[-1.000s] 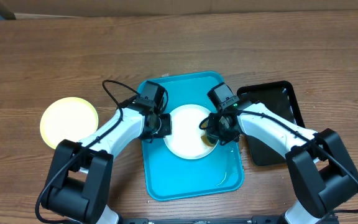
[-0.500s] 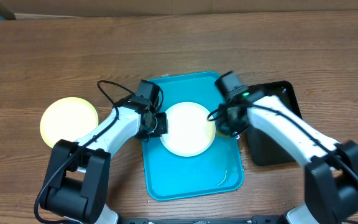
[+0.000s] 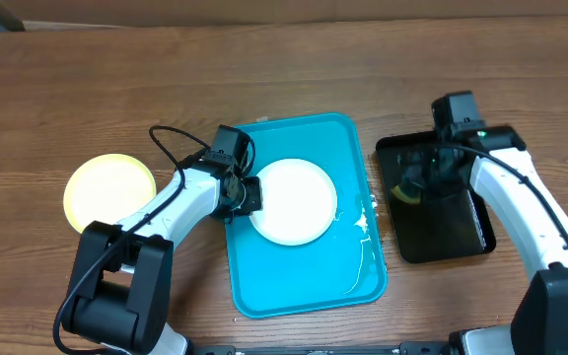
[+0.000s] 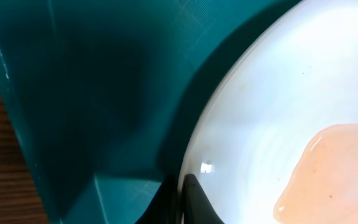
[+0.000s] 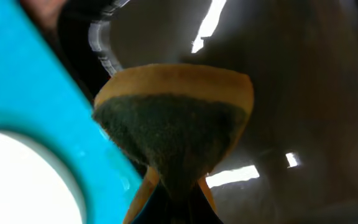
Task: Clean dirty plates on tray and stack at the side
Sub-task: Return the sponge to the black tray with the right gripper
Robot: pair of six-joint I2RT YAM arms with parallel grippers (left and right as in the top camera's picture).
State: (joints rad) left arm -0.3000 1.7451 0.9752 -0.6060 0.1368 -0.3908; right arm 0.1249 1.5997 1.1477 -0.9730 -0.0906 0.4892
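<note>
Plate (image 3: 294, 202): white, lying on the blue tray (image 3: 304, 286), toward its left side.
Left gripper (image 3: 248, 194): pinched tight on the plate's left rim.
Right gripper (image 3: 414, 185): clamped on the sponge (image 5: 173, 124), over the black tray (image 3: 452, 237), well apart from the plate.
Yellow plate (image 3: 109, 192): on the table at the far left.
Risk, slip: the grip is only on a thin, wet rim. If the plate is lifted or tilted, it may slide out.
Risk, dirt: a pale orange smear (image 4: 328, 174) shows in the left wrist view. If the plate is stacked now, I think it goes to the side not clean.
Risk, drip: the wet sponge may drop water on the table.
Change, right arm: one second ago the sponge was at the plate's right edge, and now it is away.
Change, plate: it has moved a little to the left, held by the same grip.
Change, tray: drops (image 3: 361, 225) now show beside the plate.
</note>
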